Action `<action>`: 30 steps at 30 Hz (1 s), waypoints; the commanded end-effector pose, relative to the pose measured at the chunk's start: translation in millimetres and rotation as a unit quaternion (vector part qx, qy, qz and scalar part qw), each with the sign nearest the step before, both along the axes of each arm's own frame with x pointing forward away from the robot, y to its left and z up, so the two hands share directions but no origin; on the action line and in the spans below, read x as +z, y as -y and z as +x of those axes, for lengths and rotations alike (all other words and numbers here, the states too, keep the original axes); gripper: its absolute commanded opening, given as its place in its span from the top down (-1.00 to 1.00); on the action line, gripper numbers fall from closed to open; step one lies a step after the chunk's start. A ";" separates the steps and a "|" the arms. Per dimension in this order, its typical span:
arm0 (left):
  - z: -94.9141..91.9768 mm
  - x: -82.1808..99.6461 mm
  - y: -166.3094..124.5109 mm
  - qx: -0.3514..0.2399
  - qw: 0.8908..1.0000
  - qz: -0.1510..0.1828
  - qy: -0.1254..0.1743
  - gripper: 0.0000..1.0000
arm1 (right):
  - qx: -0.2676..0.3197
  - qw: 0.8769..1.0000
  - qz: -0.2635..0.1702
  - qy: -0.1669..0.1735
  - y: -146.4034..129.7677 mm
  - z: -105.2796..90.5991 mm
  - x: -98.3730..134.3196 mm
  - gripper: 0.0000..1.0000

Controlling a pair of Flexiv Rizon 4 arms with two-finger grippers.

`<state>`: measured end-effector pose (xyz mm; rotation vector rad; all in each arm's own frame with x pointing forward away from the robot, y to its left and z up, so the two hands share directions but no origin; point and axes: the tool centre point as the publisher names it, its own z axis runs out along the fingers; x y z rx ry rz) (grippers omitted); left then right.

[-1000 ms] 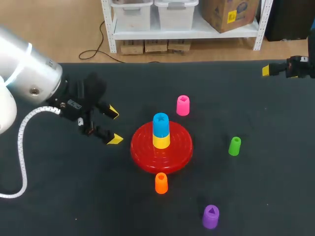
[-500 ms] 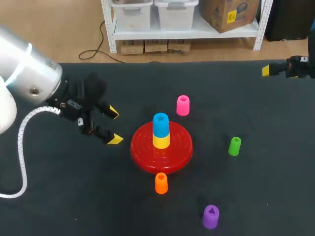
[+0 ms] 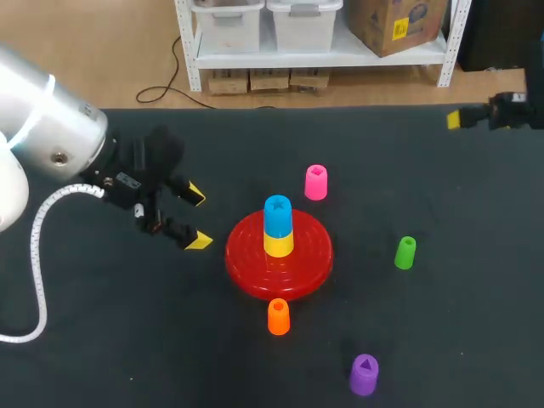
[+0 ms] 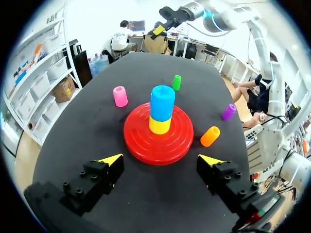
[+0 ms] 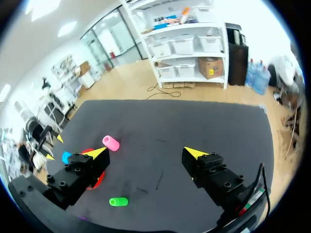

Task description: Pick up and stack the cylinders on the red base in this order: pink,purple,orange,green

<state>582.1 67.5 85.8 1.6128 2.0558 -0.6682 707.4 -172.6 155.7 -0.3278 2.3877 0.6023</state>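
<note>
The pink cylinder stands just above the frame's centre, near the red base but apart from it. The left gripper and the right gripper are both open and empty. For step 1, I would descend straight over pink, centre the fingers, close gently, and avoid the blue cylinder.

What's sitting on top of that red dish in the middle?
On the red base stands a yellow cylinder with a blue cylinder stacked on it. The base's centre beneath them is covered and cannot be seen.
</note>
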 end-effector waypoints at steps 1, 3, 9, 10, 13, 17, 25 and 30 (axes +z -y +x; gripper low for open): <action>0.9 -0.1 0.4 0.000 1.000 0.002 -0.001 -1.00 | 0.007 0.998 -0.068 -0.005 -34.3 19.4 6.4 -1.00; 0.9 -0.1 0.4 0.000 1.000 0.002 -0.001 -1.00 | 0.025 0.993 -0.118 -0.002 -51.8 24.8 4.7 -1.00; 0.9 -0.1 0.4 0.000 1.000 0.002 -0.001 -1.00 | 0.051 0.977 -0.207 -0.016 -93.6 30.9 -10.0 -1.00; 0.9 -0.1 0.4 0.000 1.000 0.002 -0.001 -1.00 | 0.053 0.976 -0.210 -0.020 -99.2 30.8 -12.7 -1.00; 0.9 -0.1 0.4 0.000 1.000 0.002 -0.001 -1.00 | 0.064 0.969 -0.237 -0.036 -115.3 29.5 -23.6 -1.00; 0.9 -0.1 0.4 0.000 1.000 0.002 -0.001 -1.00 | 0.066 0.965 -0.247 -0.063 -131.9 27.9 -39.3 -1.00; 0.9 -0.1 0.4 0.000 1.000 0.002 -0.001 -1.00 | 0.086 0.961 -0.243 -0.099 -159.7 26.4 -72.1 -1.00; 0.9 -0.1 0.4 0.000 1.000 0.002 -0.001 -1.00 | 0.087 0.957 -0.248 -0.124 -173.4 29.4 -85.6 -1.00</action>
